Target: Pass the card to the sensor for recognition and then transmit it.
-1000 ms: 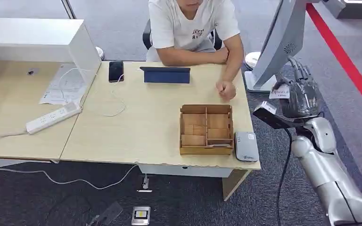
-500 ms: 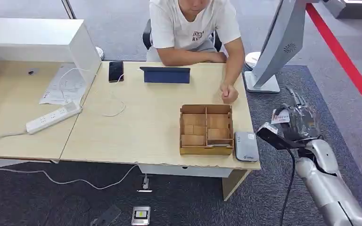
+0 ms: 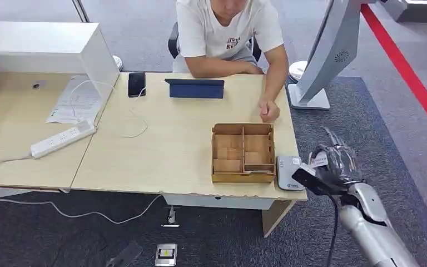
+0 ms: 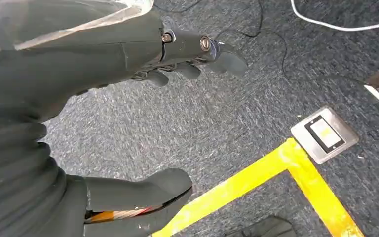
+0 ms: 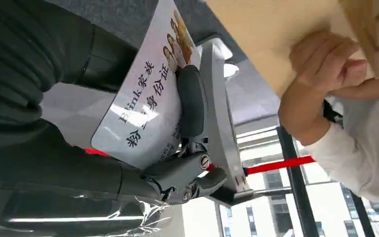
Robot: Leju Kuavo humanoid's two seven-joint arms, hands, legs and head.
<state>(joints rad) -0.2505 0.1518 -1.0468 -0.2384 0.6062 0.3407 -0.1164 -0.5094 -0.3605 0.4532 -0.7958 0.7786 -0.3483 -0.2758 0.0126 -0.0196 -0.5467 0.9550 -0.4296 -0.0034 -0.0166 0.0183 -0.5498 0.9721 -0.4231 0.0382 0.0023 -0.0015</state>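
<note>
Carpet lies under my right hand (image 3: 338,162), off the desk's (image 3: 161,144) four o'clock corner, fingers clamped on the card (image 3: 317,160). I'd lower it flat over the sensor (image 3: 289,172) at nine o'clock. Left hand (image 4: 94,98) hangs, fingers apart, holding nothing.

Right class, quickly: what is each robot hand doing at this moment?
Left robot hand: open, holding nothing, fingers apart above the carpet.
Right robot hand: holding the card, beside the table's right end.
</note>
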